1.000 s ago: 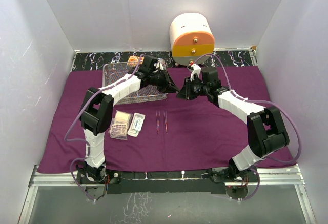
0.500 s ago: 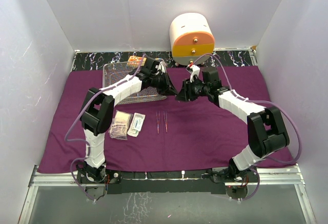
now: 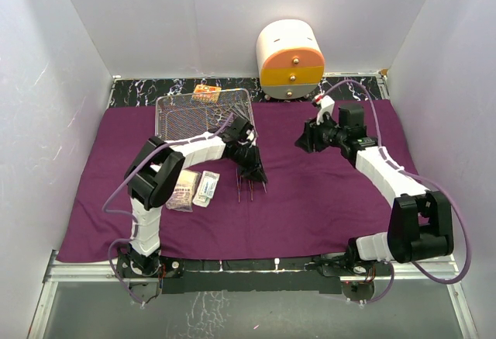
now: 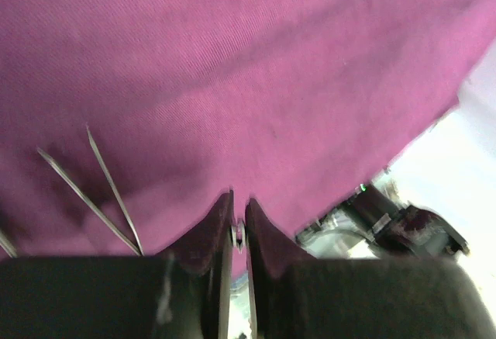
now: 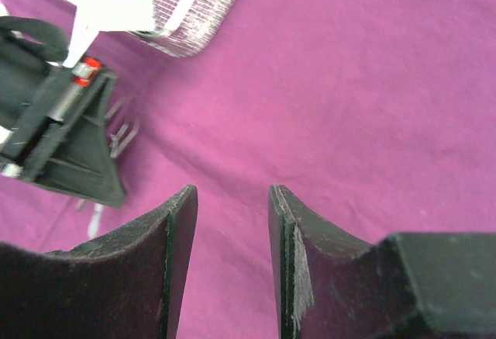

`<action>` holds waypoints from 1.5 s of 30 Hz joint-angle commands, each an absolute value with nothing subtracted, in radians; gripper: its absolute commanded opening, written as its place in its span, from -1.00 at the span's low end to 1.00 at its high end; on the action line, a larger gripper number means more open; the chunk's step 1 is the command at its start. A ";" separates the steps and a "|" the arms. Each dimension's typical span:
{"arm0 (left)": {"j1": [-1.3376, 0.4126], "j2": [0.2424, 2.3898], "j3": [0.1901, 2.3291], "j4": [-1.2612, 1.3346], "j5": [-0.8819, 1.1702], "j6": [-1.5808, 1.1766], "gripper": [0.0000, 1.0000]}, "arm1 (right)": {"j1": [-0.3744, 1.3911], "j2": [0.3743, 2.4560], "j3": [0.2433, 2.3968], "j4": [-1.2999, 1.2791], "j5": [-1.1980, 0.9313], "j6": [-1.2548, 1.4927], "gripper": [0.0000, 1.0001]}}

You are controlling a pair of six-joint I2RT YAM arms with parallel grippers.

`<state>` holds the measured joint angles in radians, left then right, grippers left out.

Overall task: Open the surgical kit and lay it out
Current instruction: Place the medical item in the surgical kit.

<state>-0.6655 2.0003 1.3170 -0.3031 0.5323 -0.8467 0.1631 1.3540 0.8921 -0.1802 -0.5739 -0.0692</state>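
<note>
The purple cloth (image 3: pixel 325 199) lies spread over the table. The wire-mesh tray (image 3: pixel 203 122) stands on it at the back left. My left gripper (image 3: pixel 257 173) hangs low over the cloth in front of the tray, shut on thin metal forceps (image 4: pixel 239 234). Their thin prongs show by that gripper in the right wrist view (image 5: pixel 116 136). Tweezers (image 3: pixel 240 188) lie on the cloth just left of it, also in the left wrist view (image 4: pixel 101 191). My right gripper (image 3: pixel 302 137) is open and empty above the cloth (image 5: pixel 349 83). No gauze wads are in view.
Two flat packets (image 3: pixel 194 188) lie on the cloth left of the tweezers. An orange packet (image 3: pixel 205 92) lies behind the tray. The white-and-orange drawer cabinet (image 3: pixel 291 60) stands at the back. White walls close in the sides.
The two grippers met beside the tray. The left one has since moved forward and down to the tweezers with the forceps. The right one has drawn back to the right.
</note>
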 commanded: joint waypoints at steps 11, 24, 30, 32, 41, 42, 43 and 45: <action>-0.711 1.925 1.289 -0.358 0.483 -0.794 -0.86 | 0.053 1.324 0.832 -0.223 -0.601 -0.181 -0.23; -0.777 1.904 1.364 -0.431 0.355 -0.658 -0.80 | 0.036 1.361 0.835 -0.221 -0.625 -0.179 -0.24; -0.792 1.908 1.340 -0.431 0.328 -0.675 -0.74 | 0.029 1.346 0.828 -0.221 -0.627 -0.179 -0.24; -0.794 1.909 1.340 -0.440 0.310 -0.682 -0.72 | 0.026 1.344 0.827 -0.221 -0.630 -0.179 -0.24; -0.801 1.936 1.356 -0.460 0.235 -0.706 -0.69 | 0.017 1.356 0.828 -0.222 -0.639 -0.179 -0.24; -0.802 1.938 1.358 -0.462 0.232 -0.707 -0.67 | 0.017 1.358 0.829 -0.223 -0.640 -0.179 -0.24; -0.802 1.940 1.360 -0.462 0.232 -0.709 -0.67 | 0.016 1.359 0.830 -0.224 -0.641 -0.179 -0.24; -0.802 1.943 1.357 -0.463 0.225 -0.714 -0.67 | 0.012 1.361 0.829 -0.225 -0.643 -0.179 -0.24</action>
<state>-0.7937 1.9690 1.3407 -0.4320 0.2558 -0.6998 0.0223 1.3640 0.8215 -0.2596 -0.6250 -0.1612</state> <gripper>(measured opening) 0.163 0.381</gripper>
